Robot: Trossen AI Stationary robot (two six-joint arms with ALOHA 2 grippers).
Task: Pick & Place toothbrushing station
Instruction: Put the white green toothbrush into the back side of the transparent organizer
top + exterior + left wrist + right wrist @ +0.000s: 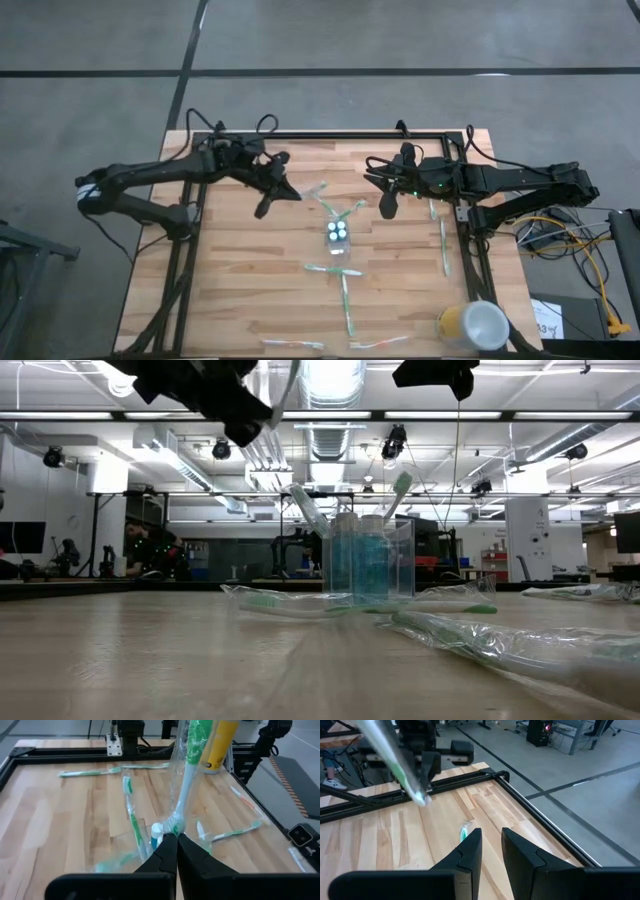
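Left gripper (176,851) pinching a wrapped toothbrush (189,780), raised over the bench's far-left area; right gripper (491,851) parted, holding nothing.

Left fingers are pressed together on the brush's lower end, and the green-and-white brush in clear wrap angles up out of the pinch. The clear cup (338,236) stands near the middle of the bench (240,290) with the white-capped tubes (338,231) inside it and brush heads sticking out the top (low view). Loose wrapped toothbrushes (346,302) are scattered on the wood: a few touching or just beside the cup, two along the near edge, two by the right rail. Right gripper hovers over the far-right area, fingers a narrow gap apart. Yellow cup (472,325) with white top lies at the near-right corner.
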